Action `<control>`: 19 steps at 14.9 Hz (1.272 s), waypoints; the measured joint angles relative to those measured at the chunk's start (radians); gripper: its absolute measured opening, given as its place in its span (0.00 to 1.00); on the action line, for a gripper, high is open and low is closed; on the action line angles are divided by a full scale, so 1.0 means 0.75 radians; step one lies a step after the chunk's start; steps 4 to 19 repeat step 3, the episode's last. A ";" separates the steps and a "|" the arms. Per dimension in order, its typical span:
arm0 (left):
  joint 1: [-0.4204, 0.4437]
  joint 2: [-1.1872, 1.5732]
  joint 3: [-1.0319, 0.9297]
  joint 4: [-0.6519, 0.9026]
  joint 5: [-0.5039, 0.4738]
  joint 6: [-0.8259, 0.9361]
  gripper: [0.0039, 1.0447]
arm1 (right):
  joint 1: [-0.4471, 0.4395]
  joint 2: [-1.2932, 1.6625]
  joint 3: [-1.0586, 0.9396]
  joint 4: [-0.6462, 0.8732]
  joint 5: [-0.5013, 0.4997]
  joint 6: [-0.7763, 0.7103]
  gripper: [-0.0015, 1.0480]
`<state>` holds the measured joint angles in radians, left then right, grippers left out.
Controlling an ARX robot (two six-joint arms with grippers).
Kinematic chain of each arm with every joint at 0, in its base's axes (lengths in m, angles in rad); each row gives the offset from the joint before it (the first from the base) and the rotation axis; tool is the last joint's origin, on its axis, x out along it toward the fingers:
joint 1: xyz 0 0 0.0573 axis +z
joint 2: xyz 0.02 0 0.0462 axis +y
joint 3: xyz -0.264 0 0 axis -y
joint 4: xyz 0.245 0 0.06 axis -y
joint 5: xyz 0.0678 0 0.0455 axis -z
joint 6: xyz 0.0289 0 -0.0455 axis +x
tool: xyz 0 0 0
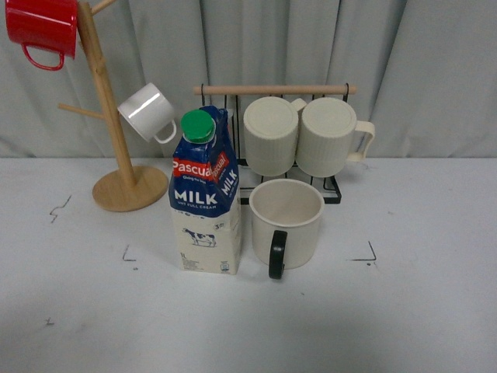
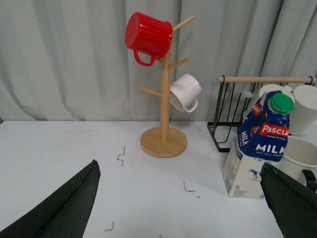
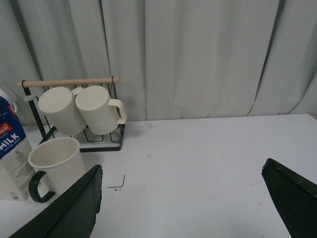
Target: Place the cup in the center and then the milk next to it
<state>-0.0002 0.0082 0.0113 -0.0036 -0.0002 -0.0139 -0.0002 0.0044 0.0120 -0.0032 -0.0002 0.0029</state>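
From the front, the cream mug sits mid-table between corner marks, the Pascual milk carton just beside it, apparently placed as asked. In each wrist view, the left pincer and right pincer hang spread wide, holding nothing.

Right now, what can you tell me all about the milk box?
The milk is a tall carton standing upright on the white table. It has a round green cap, a blue top with a red "Pascual" band and white "MILK" letters, and a cream bottom with a little cow drawing. It looks like printed cardboard, closed. The cup with the black handle sits close beside it. No claw touches it.
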 joint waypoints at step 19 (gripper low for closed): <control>0.000 0.000 0.000 0.000 0.000 0.000 0.94 | 0.000 0.000 0.000 0.000 0.000 0.000 0.94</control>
